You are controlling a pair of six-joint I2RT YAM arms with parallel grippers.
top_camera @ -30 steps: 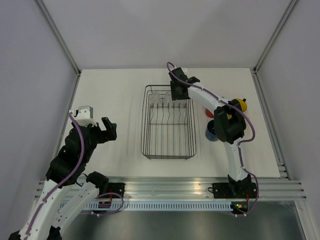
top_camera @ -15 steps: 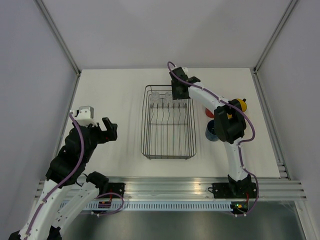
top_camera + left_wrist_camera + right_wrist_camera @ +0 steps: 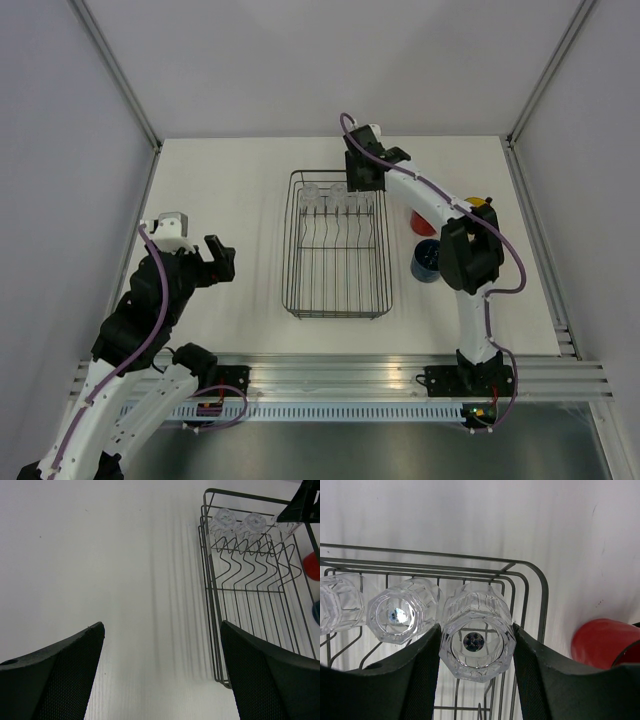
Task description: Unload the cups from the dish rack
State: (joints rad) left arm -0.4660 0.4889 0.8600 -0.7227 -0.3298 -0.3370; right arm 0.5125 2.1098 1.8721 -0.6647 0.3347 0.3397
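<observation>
Glass tumblers (image 3: 402,615) are standing along the dish rack (image 3: 540,587) far end. The right gripper (image 3: 476,650) is squeezing the corner tumbler (image 3: 477,639) between its fingers. The left gripper (image 3: 161,630) is hovering wide apart over the table (image 3: 100,555).

Overhead, my right arm (image 3: 470,250) hides most of the yellow mug (image 3: 482,202). The right wrist view crops the red mug (image 3: 600,639) at 4 o'clock, a glass (image 3: 337,602) at 9.

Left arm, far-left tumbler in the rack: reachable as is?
Probably yes: only table and the rack's wire wall lie between left claw and far-left tumbler; right claw holds the far-right tumbler, apart.
</observation>
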